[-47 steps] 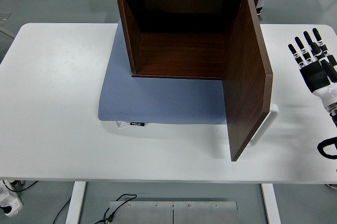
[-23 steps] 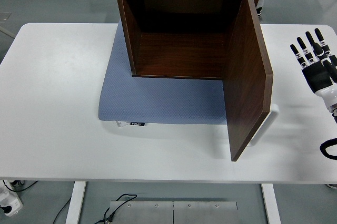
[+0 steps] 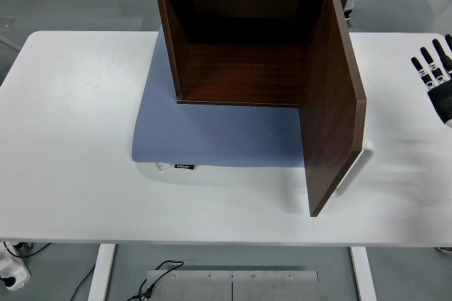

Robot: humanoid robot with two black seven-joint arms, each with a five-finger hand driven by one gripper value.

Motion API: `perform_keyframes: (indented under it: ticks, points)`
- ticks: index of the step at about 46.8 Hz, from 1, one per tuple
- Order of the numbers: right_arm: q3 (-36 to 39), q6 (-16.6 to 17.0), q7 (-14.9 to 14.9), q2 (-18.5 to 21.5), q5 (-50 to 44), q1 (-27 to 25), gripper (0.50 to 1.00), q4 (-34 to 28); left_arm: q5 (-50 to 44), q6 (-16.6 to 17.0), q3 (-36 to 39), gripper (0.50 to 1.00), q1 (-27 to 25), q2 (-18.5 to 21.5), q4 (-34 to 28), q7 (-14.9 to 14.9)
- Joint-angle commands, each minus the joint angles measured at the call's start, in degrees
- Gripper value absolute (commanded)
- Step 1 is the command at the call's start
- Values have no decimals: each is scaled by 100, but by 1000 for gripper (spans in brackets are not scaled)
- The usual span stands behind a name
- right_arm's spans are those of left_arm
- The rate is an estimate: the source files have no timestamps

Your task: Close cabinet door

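Right hand point(image 3: 438, 78) at the right edge, fingers spread and straight, holding nothing. Well to the left of the hand, brown cabinet point(image 3: 254, 32) on a blue mat point(image 3: 212, 138) on the white bench point(image 3: 70, 138). Cabinet door point(image 3: 332, 110) wide open, swung toward the near edge, apart from the hand.

Cabinet point(image 3: 244, 32) sits at the table's point(image 3: 70, 174) far centre, on a mat point(image 3: 212, 135) that extends out in front of it and to its left. Open side faces the near edge, interior empty. Door point(image 3: 332, 110) hangs off the cabinet's right side, swung out toward the near edge, standing past the mat's right end. Right hand point(image 3: 436, 78) at the far right edge, over the table, well apart from the door.
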Motion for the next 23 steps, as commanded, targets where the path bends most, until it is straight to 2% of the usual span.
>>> perform_keyframes:
  ticks: [1,10,23]
  points:
    - [-10,0,-24,-45,0,-35,1000,9,0,0,0,1000,-5,0,9,0]
    - [-1,0,-33,-159,0,-316,1000,298,0,0,0,1000,-5,0,9,0]
    - [7,0,-24,-379,0,-1203,1000,1678,0,0,0,1000,-5,0,0,0]
